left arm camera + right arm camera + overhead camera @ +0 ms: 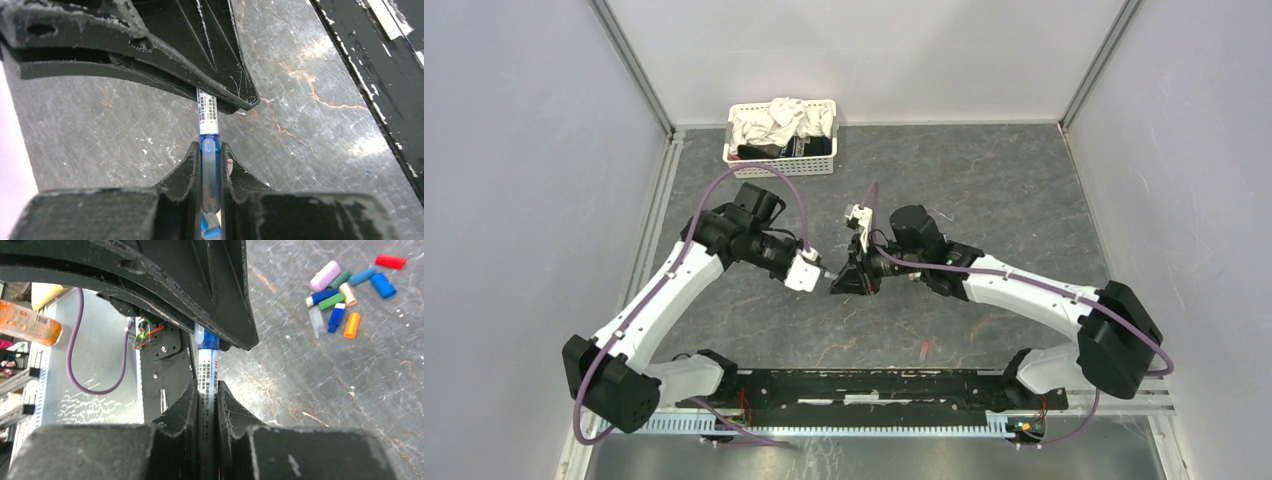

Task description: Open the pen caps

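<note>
Above the middle of the table (1024, 200), the left claw (210, 150) was squeezed narrow on the clear, blue-tinted cap (210, 172) of a pen (207, 107) held level between the two arms. The cap met the white printed barrel (206, 372) just past the left fingertips. The barrel ran on rightward into the right claw (207, 390), which was pinched tight around it. Loose coloured caps (350, 287) lay clustered on the table, left of its middle.

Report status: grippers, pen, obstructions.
Left gripper shut on blue cap. Right gripper shut on pen barrel. Cap not yet off. Loose caps lie aside.
</note>
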